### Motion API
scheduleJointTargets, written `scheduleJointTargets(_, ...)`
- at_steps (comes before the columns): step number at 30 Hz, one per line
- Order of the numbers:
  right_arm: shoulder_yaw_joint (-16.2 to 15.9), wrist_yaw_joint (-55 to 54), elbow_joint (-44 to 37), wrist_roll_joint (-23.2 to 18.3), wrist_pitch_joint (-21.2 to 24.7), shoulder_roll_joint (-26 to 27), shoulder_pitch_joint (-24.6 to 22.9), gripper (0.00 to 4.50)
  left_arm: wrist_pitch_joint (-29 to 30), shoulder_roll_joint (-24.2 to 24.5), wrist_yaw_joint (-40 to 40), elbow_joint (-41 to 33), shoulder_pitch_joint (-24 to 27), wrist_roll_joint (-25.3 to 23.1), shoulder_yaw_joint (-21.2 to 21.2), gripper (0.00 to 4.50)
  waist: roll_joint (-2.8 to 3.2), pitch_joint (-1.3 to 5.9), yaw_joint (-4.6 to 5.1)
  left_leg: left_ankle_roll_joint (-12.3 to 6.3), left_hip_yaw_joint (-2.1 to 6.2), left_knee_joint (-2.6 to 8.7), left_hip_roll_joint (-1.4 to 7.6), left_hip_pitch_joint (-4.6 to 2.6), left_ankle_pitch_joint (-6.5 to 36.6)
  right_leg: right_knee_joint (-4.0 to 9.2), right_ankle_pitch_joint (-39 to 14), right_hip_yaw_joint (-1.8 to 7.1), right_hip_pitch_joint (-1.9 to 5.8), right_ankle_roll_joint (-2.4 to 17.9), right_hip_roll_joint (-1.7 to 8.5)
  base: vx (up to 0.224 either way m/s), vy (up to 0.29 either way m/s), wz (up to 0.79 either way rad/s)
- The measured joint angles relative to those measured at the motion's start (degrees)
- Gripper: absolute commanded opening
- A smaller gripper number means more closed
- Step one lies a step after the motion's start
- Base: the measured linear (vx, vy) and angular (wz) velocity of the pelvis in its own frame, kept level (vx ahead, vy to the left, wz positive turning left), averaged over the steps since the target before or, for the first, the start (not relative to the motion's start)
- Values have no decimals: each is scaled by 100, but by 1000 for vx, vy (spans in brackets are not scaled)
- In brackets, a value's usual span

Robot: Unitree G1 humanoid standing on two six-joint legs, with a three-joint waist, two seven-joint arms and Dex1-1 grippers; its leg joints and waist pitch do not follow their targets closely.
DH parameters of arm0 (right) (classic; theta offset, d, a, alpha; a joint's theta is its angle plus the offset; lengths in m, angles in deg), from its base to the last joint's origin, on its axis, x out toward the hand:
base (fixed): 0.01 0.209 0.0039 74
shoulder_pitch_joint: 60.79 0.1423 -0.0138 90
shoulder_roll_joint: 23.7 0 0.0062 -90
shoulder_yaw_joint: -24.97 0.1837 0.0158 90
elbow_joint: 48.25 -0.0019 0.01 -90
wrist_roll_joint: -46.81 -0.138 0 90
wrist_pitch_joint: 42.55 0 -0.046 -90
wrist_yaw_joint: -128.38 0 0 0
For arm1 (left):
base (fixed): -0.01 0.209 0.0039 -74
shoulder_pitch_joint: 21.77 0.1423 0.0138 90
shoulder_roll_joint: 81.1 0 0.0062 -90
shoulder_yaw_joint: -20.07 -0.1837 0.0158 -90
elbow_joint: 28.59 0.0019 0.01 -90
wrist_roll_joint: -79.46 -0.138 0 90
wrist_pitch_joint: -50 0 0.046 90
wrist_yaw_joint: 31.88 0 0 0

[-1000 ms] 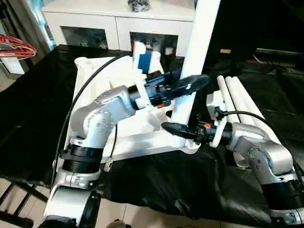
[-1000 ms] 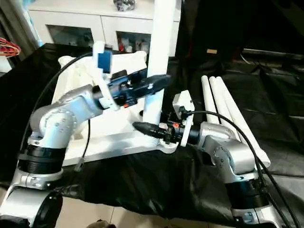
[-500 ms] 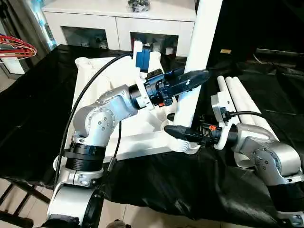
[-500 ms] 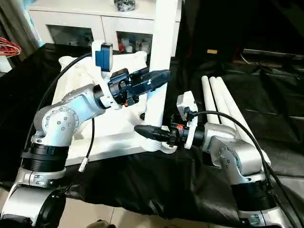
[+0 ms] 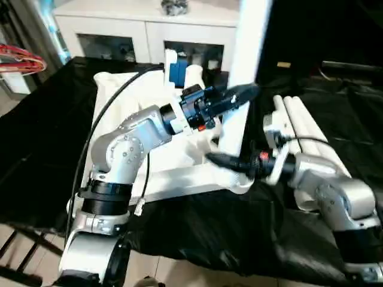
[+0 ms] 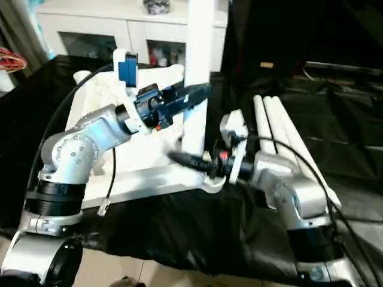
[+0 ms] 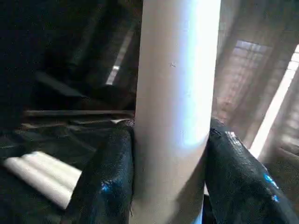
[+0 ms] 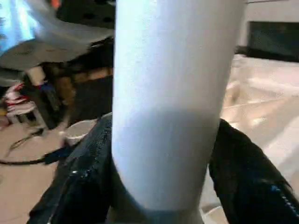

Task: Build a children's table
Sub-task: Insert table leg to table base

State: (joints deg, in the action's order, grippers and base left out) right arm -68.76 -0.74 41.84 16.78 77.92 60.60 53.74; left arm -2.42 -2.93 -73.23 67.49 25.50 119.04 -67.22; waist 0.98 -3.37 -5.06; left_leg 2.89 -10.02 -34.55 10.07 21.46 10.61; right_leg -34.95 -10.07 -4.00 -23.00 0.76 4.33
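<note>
We see the tall white leg (image 5: pixel 242 89) standing up in a round corner socket of the white table top (image 5: pixel 128 98), which lies upside down on the black-covered counter (image 5: pixel 42 149). This leg is our landmark.

Our left hand (image 5: pixel 242 95) wraps the leg partway up; its two shiny black fingers (image 7: pixel 100 182) press on both sides of the smooth white tube, so it is gripping the leg. Our right hand (image 5: pixel 218 160) reaches to the bottom of the leg, just above the socket. Its black fingers (image 8: pixel 245 182) sit on either side of the tube, and they seem to touch it, but the view is blurry, so we cannot be sure how tightly.

Right of the leg, three more long white legs (image 5: pixel 305 128) lie side by side on the black cloth, with open cloth beyond them. The near edge of the counter is just below the leg's socket. Behind the leg stands a white cabinet (image 5: pixel 143 27) with glass doors.
</note>
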Motion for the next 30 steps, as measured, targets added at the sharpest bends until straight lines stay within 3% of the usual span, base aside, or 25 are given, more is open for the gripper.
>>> scheduleJointTargets(17,82,-448,283,259,-33,161,80,317,-35,3,401,127,-48,-231,35,184,-1,-1,-1,0,0,0,0,8,0,0,0,0,-6,0,0,0,0,0)
scheduleJointTargets(30,7,-574,283,441,-68,199,80,317,-35,157,674,-41,-95,-817,-431,183,-1,-1,-4,0,0,0,0,8,0,0,0,0,-6,-1,0,0,0,0)
